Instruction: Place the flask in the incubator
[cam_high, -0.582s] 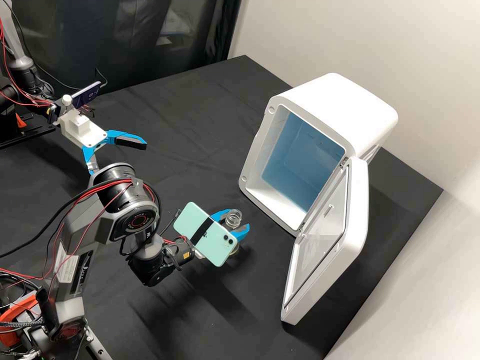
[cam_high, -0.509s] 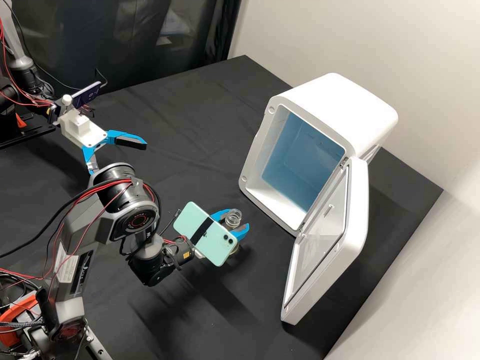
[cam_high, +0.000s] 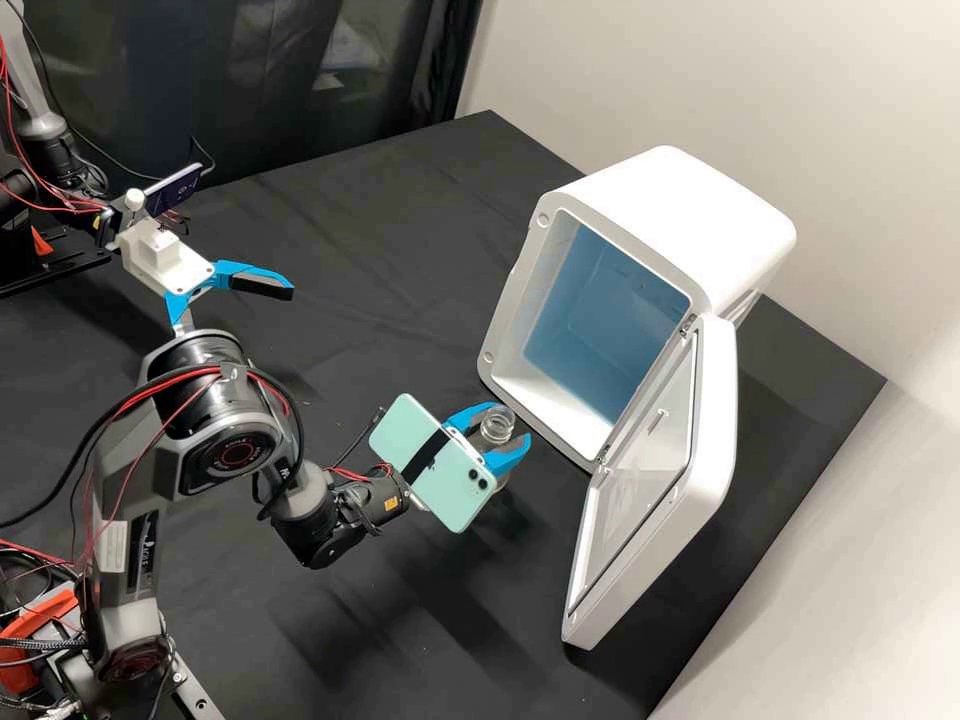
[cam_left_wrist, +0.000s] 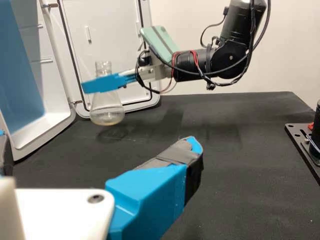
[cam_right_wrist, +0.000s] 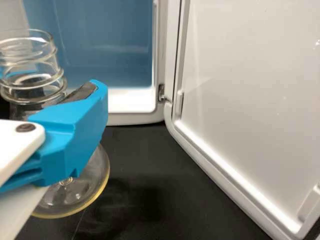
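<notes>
– Where is the flask (cam_left_wrist: 106, 107) found?
– It is gripped upright at the neck by the right gripper's (cam_high: 500, 438) jaws, just before the mouth of the incubator (cam_high: 680, 215), near the middle of the desk. The door (cam_high: 715, 420) is swung open beside it.
– And the left gripper (cam_high: 236, 310)?
– Its jaws are spread wide, nothing between them; it is seen well apart, near the desk's left edge.

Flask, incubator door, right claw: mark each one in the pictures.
Flask (cam_left_wrist: 106, 107): left wrist view, on its glass body.
Door (cam_high: 650, 470): high view, on its inner panel.
Right claw (cam_high: 513, 424): high view, midway between its fingertips.
</notes>
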